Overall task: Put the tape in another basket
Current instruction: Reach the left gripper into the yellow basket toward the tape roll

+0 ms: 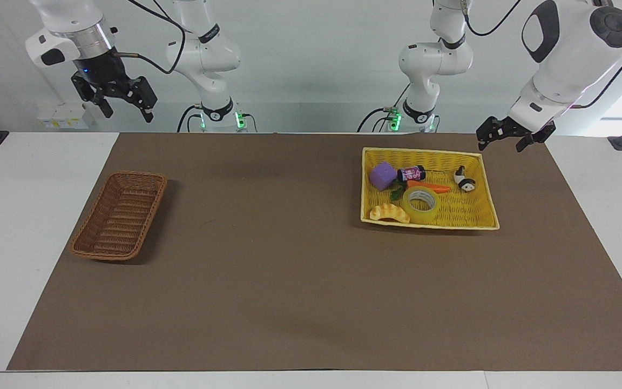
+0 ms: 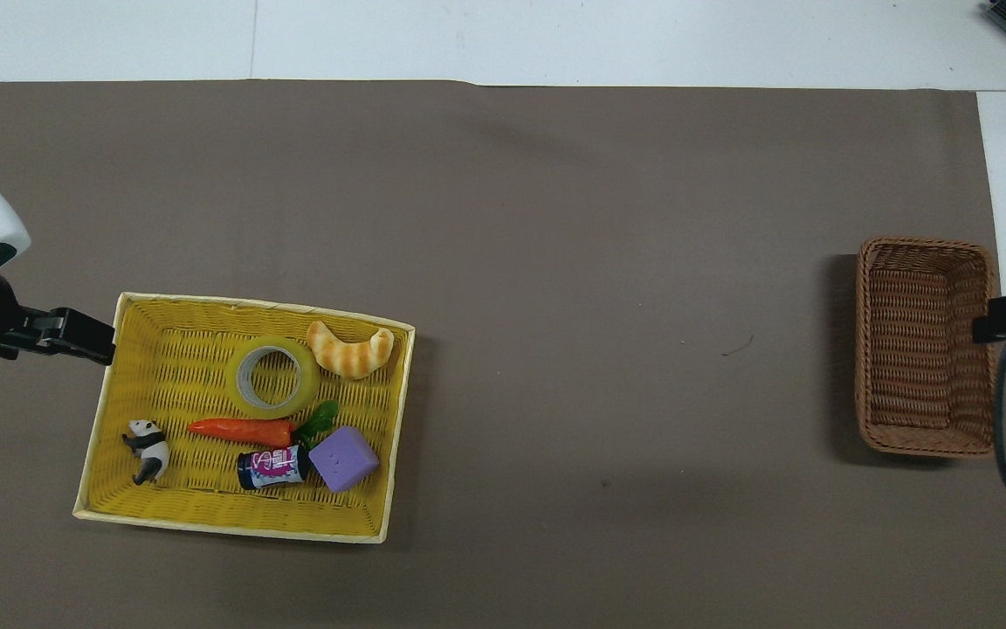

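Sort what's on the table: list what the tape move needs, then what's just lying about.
For the job:
tape, in the yellow basket
brown wicker basket, its destination
left gripper, up beside the yellow basket

Lying about:
croissant toy
carrot
purple block
small can
panda figure

We see two glossy white arms with rounded, black-banded joints, black cables looping off them, black grippers (bases glowing green), one shell bearing dark oval patches.
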Robot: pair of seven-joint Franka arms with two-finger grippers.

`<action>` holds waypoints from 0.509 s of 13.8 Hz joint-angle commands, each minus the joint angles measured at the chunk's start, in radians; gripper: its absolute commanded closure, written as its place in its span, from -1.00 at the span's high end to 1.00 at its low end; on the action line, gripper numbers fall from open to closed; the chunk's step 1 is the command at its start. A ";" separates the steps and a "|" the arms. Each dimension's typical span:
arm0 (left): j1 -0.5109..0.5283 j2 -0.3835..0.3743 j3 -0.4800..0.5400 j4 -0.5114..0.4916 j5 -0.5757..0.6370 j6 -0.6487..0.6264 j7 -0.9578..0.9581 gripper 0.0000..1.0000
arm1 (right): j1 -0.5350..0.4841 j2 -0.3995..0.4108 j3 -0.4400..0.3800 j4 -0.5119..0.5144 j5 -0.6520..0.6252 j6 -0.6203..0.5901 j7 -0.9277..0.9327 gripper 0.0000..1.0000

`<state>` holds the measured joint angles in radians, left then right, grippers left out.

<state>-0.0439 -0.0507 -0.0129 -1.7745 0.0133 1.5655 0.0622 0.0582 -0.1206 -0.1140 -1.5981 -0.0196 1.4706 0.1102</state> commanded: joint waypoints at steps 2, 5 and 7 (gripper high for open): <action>-0.010 -0.063 0.011 -0.156 -0.004 0.158 0.010 1.00 | -0.012 -0.019 0.005 -0.023 0.001 0.010 -0.018 1.00; -0.010 -0.066 0.010 -0.242 -0.004 0.283 -0.024 1.00 | -0.012 -0.019 0.005 -0.023 0.001 0.010 -0.018 1.00; -0.042 -0.063 0.011 -0.305 -0.018 0.370 -0.065 1.00 | -0.012 -0.019 0.005 -0.023 0.003 0.010 -0.018 1.00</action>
<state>-0.0471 -0.0748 -0.0115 -1.9864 0.0098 1.8443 0.0348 0.0582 -0.1206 -0.1140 -1.5983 -0.0196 1.4706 0.1102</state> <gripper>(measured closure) 0.000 0.000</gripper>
